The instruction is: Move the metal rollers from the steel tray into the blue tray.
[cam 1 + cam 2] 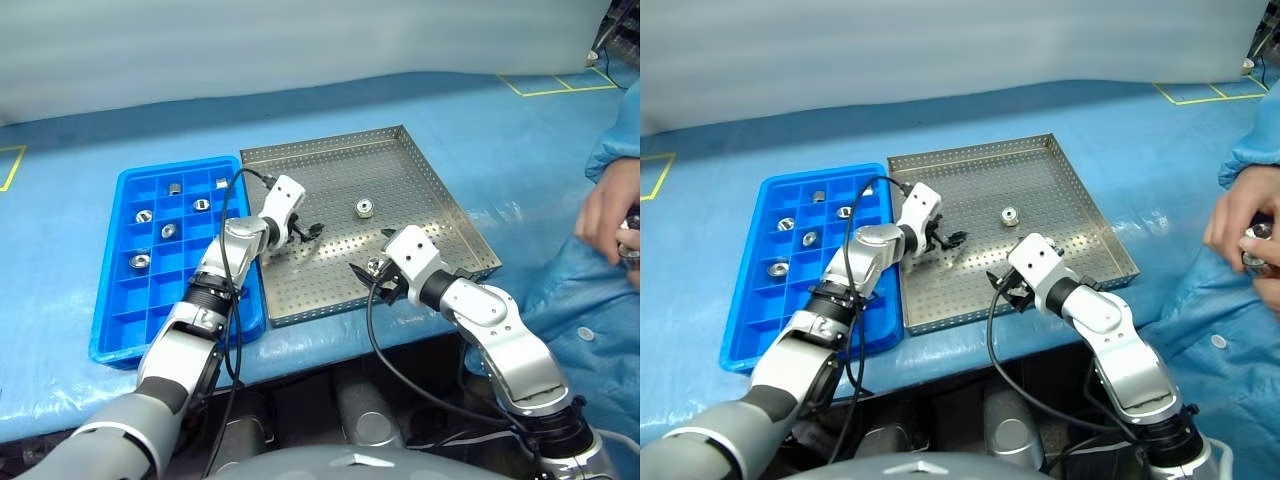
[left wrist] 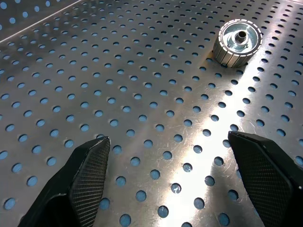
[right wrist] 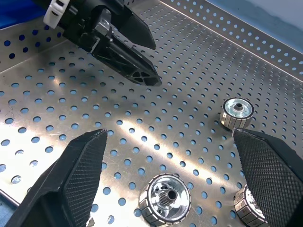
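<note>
Rollers are being moved one at a time, and the job looks about two thirds done. Using the steel tray [image 1: 330, 165] as our landmark: the blue tray [image 1: 115, 320] lies touching its left side, and six metal rollers [image 1: 168, 231] already sit in the blue tray's little squares. One roller [image 1: 364, 208] lies alone near the middle of the steel tray. Two more rollers [image 3: 165, 197] lie close together near the steel tray's front edge, right under the right gripper [image 1: 368, 280]. That gripper hangs over them with its two black fingers spread wide and nothing between them. The left gripper [image 1: 305, 233] floats low over the steel tray's left part, close to the blue tray, and its fingers are spread wide and empty too. It points toward the lone roller, which is a little way off from it. I think the step now is picking up the next roller. Next, a gripper needs to go down so one roller sits between its fingers, then squeeze gently, because these shiny rollers could roll or slip away.
</note>
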You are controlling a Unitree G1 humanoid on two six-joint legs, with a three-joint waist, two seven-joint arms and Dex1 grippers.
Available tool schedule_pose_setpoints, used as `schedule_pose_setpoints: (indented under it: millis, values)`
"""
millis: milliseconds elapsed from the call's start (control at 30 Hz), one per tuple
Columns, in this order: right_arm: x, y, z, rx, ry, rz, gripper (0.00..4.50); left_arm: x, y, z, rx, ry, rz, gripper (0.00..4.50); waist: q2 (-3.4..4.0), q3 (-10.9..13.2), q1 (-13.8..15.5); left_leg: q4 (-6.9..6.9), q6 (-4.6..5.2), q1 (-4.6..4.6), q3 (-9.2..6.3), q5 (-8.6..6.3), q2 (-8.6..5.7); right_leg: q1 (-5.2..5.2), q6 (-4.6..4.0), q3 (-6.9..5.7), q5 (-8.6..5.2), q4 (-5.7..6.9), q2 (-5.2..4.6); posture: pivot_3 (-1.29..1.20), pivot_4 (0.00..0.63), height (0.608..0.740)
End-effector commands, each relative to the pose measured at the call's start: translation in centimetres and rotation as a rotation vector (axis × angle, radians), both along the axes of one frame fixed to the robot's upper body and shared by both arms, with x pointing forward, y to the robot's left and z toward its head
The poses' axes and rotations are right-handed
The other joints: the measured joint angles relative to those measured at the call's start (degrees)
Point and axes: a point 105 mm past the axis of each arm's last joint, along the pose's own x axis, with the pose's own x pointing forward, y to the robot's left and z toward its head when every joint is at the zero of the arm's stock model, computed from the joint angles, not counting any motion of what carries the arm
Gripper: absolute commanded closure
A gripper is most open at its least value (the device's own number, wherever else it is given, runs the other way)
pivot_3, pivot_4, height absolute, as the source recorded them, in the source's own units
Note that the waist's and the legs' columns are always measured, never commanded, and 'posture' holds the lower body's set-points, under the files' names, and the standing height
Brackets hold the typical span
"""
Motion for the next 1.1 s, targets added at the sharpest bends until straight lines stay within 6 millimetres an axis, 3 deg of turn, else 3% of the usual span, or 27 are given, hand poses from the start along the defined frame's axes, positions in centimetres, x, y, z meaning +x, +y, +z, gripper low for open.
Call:
schedule_pose_setpoints:
  millis: [33,200,433,667,1100]
  values:
    - [0.1,-0.1,0.7,-0.006,-0.03,0.005,0.0,-2.4,-2.2,1.4,-0.047,0.009,-0.205,0.16,0.0,0.0,0.02,0.0,0.0,0.0,0.0,0.0,0.0,0.0,0.0,0.0,0.0,0.0,0.0,-0.34,0.15,0.74]
    - [-0.3,-2.2,-0.3,-0.084,0.01,-0.049,0.0,-5.6,-3.8,1.0,-0.022,0.02,-0.423,0.16,0.02,-0.01,0.5,0.0,-0.09,0.02,0.0,-0.05,0.0,0.0,-0.07,0.02,-0.03,0.0,-0.01,-0.34,0.15,0.74]
    - [-1.2,-2.9,-0.7,-0.116,0.039,-0.059,0.0,-4.9,-4.8,0.1,-0.026,0.055,-0.396,0.16,0.04,-0.03,0.74,0.02,-0.11,0.07,0.0,-0.07,0.01,0.08,-0.17,0.02,-0.09,0.01,-0.03,-0.38,0.15,0.74]
    - [-1.8,-3.0,-0.7,-0.107,0.036,-0.093,0.0,-4.9,-6.9,-0.3,-0.038,0.074,-0.431,0.16,0.04,-0.03,-0.13,0.01,-0.05,0.05,0.0,-0.03,0.0,0.07,-0.11,0.0,-0.07,-0.01,-0.03,-0.43,0.15,0.74]
    - [-2.5,-3.2,-0.8,-0.1,0.04,-0.13,0.0,-4.7,-8.7,-2.1,0.009,0.118,-0.442,0.16,0.03,-0.03,-4.52,0.03,-0.19,0.13,0.01,-0.12,0.0,0.23,-0.1,-0.01,-0.08,-0.04,-0.07,-0.49,0.15,0.74]
